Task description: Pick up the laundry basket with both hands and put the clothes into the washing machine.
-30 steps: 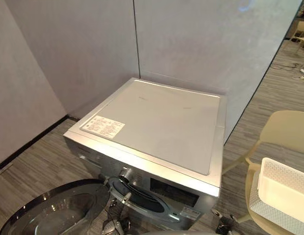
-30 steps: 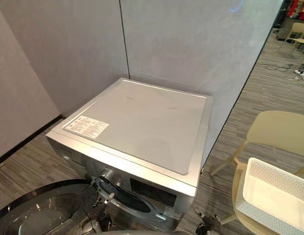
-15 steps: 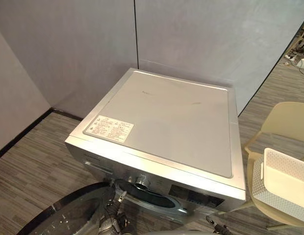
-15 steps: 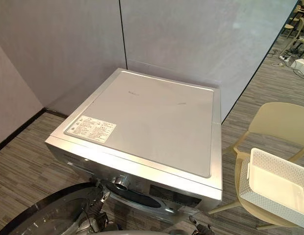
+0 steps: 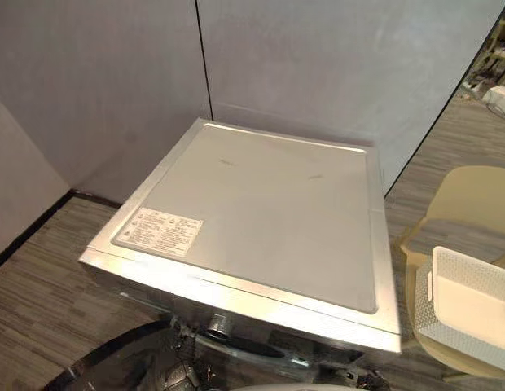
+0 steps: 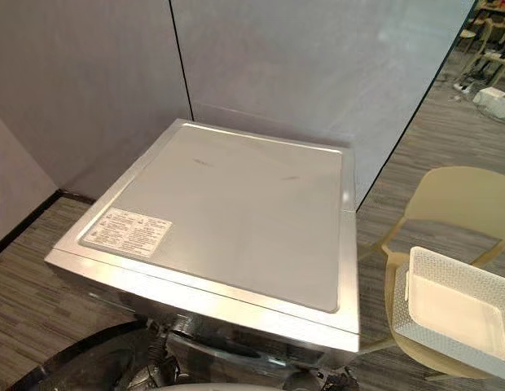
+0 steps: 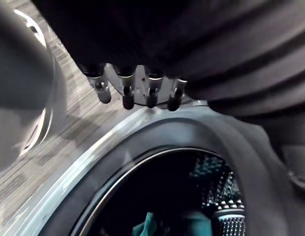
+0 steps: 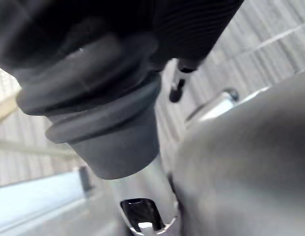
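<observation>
One white laundry basket sits on pale chair, just right of silver washing machine. Left hand at open drum, fingers loose, side by side, holding nothing. Teal clothes lie inside drum. Right hand: can't tell its grip.

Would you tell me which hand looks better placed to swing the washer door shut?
Probably the left. The door hangs open on the robot's left of the washing machine, and the left hand hovers, open and empty, right at the drum opening. The right hand hangs over floor.
</observation>
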Tool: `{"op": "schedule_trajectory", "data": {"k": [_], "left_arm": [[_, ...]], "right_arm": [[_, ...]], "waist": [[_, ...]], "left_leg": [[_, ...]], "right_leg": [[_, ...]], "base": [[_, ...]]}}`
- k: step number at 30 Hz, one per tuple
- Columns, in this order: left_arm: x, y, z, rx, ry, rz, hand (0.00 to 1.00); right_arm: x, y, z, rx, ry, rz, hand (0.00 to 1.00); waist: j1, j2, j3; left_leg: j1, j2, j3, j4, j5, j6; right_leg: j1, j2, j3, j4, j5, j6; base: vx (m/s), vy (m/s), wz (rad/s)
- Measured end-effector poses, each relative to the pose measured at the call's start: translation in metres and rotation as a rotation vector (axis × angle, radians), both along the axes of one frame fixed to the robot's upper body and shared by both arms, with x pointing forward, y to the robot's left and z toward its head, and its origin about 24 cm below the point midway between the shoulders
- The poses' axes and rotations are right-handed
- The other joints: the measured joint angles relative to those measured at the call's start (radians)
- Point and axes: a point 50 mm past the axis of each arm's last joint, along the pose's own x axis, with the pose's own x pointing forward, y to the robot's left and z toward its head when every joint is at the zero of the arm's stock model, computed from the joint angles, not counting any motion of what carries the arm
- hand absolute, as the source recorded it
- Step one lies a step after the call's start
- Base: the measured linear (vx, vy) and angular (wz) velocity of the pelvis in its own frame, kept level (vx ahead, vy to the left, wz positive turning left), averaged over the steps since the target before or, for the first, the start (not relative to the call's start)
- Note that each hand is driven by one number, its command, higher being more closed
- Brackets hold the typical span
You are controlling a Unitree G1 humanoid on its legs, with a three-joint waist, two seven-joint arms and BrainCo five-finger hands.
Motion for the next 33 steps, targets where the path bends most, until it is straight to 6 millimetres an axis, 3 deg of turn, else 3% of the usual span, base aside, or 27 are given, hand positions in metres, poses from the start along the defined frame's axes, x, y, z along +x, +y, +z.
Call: {"op": "schedule_trajectory", "data": {"k": [2, 4, 5, 6, 8, 9, 10, 11, 12, 13, 14, 16, 18, 22, 28, 29, 33], "left_arm": [[0.002, -0.007, 0.0, -0.012, -0.006, -0.016, 0.0], [-0.001, -0.005, 0.0, -0.006, 0.0, -0.015, 0.0], [-0.007, 0.002, -0.002, 0.01, 0.016, -0.009, 0.0], [-0.013, 0.004, -0.004, 0.015, 0.039, -0.007, 0.0], [-0.017, 0.005, -0.005, 0.017, 0.049, -0.004, 0.0], [-0.02, 0.007, -0.006, 0.02, 0.058, -0.001, 0.0], [-0.022, 0.01, -0.006, 0.029, 0.061, -0.002, 0.0], [-0.021, 0.012, -0.005, 0.034, 0.062, -0.007, 0.0], [-0.021, 0.012, -0.006, 0.034, 0.064, -0.013, 0.0], [-0.017, 0.013, -0.005, 0.038, 0.058, -0.02, 0.0], [-0.017, 0.013, -0.005, 0.043, 0.062, -0.038, 0.0], [-0.019, 0.017, -0.005, 0.053, 0.067, -0.041, 0.0], [-0.017, 0.019, -0.004, 0.053, 0.06, -0.044, 0.0], [-0.018, 0.024, -0.004, 0.043, 0.055, -0.003, 0.0], [-0.027, 0.026, -0.007, 0.045, 0.098, -0.014, 0.0], [-0.043, 0.031, -0.012, 0.031, 0.156, 0.027, 0.0], [-0.044, 0.031, -0.012, 0.031, 0.156, 0.027, 0.0]], "right_arm": [[-0.001, -0.003, 0.0, 0.005, 0.008, 0.011, 0.0], [-0.003, 0.001, -0.001, -0.018, 0.014, -0.026, 0.0], [-0.007, 0.005, -0.003, -0.019, 0.026, -0.032, 0.0], [-0.007, 0.003, -0.003, -0.029, 0.033, -0.029, 0.0], [-0.008, 0.0, -0.003, -0.039, 0.036, -0.032, 0.0], [-0.008, -0.003, -0.002, -0.048, 0.033, -0.032, 0.0], [-0.008, -0.004, -0.002, -0.054, 0.03, -0.032, 0.0], [-0.009, -0.003, -0.002, -0.055, 0.027, -0.037, 0.0], [-0.011, -0.005, -0.002, -0.06, 0.03, -0.039, 0.0], [-0.015, -0.009, -0.003, -0.065, 0.044, -0.061, 0.0], [-0.022, -0.011, -0.005, -0.057, 0.069, -0.091, 0.0], [-0.026, -0.006, -0.007, -0.037, 0.084, -0.104, 0.0], [-0.028, -0.004, -0.008, -0.025, 0.085, -0.135, 0.0], [-0.037, 0.004, -0.01, 0.002, 0.098, -0.148, 0.0], [-0.041, 0.008, -0.011, 0.051, 0.078, -0.185, 0.0], [-0.047, 0.012, -0.011, 0.05, 0.087, -0.159, 0.0], [-0.048, 0.012, -0.011, 0.05, 0.087, -0.162, 0.0]], "waist": [[0.009, 0.01, 0.002], [0.009, -0.004, -0.004], [0.003, -0.028, -0.022], [-0.003, -0.019, -0.02], [-0.003, -0.013, -0.031], [-0.002, -0.012, -0.032], [-0.002, -0.015, -0.033], [-0.007, -0.016, -0.031], [-0.013, -0.015, -0.03], [-0.021, -0.015, -0.025], [-0.021, -0.012, -0.023], [-0.026, -0.025, -0.015], [-0.027, -0.035, 0.0], [-0.027, -0.054, 0.009], [-0.028, -0.068, -0.011], [-0.001, -0.085, -0.016], [-0.001, -0.084, -0.016]], "left_leg": [[0.001, 0.007, -0.048, -0.052, 0.049, -0.022], [0.008, 0.001, -0.073, -0.08, 0.08, -0.049], [0.015, 0.0, -0.09, -0.095, 0.095, -0.066], [0.015, 0.004, -0.127, -0.129, 0.112, -0.093], [0.033, 0.0, -0.167, -0.199, 0.125, -0.1], [0.049, 0.001, -0.178, -0.255, 0.141, -0.077], [0.059, 0.004, -0.179, -0.307, 0.172, -0.028], [0.056, 0.007, -0.157, -0.327, 0.213, 0.049], [0.045, 0.013, -0.125, -0.318, 0.231, 0.091], [0.008, 0.018, -0.042, -0.207, 0.236, 0.092], [-0.01, 0.014, 0.011, -0.077, 0.184, 0.068], [-0.016, -0.028, -0.017, 0.001, 0.105, 0.028], [0.009, -0.094, -0.069, 0.015, 0.019, 0.031], [0.068, -0.139, -0.055, -0.093, 0.048, 0.044], [0.143, -0.206, -0.029, -0.283, 0.143, 0.065], [0.343, -0.249, 0.013, -0.498, 0.175, 0.06], [0.342, -0.249, 0.012, -0.498, 0.175, 0.06]], "right_leg": [[0.007, 0.031, 0.022, 0.002, -0.007, 0.006], [0.026, 0.028, 0.023, 0.0, -0.07, 0.071], [0.052, 0.027, -0.001, -0.024, -0.123, 0.072], [0.059, 0.043, -0.029, -0.024, -0.144, 0.062], [0.052, 0.069, -0.045, -0.014, -0.154, 0.044], [0.048, 0.092, -0.054, -0.006, -0.157, 0.028], [0.03, 0.104, -0.068, 0.018, -0.164, 0.011], [0.02, 0.103, -0.088, 0.027, -0.169, -0.003], [0.018, 0.101, -0.107, 0.027, -0.169, -0.01], [0.018, 0.094, -0.139, 0.023, -0.159, -0.034], [0.026, 0.09, -0.162, 0.0, -0.141, -0.053], [0.038, 0.094, -0.175, -0.031, -0.122, -0.06], [0.041, 0.097, -0.175, -0.061, -0.098, -0.05], [0.086, 0.079, -0.165, -0.139, -0.058, -0.023], [0.119, 0.039, -0.158, -0.253, 0.004, -0.004], [0.225, 0.028, -0.13, -0.302, -0.002, -0.019], [0.224, 0.028, -0.132, -0.302, -0.002, -0.019]], "base": [[-0.09, -0.225, 0.65], [-0.13, -0.251, 0.49], [-0.17, -0.313, 0.3], [-0.21, -0.354, 0.29], [-0.15, -0.259, 0.26], [-0.09, -0.242, 0.29], [-0.1, -0.293, 0.42], [-0.07, -0.231, 0.48], [-0.05, -0.208, 0.65], [-0.05, -0.12, 0.55], [-0.05, -0.076, 0.46], [-0.03, 0.016, 0.19], [-0.01, 0.059, 0.03], [-0.01, 0.066, -0.01], [0.01, 0.057, -0.01], [0.0, 0.0, 0.0], [0.0, 0.0, 0.0]]}}
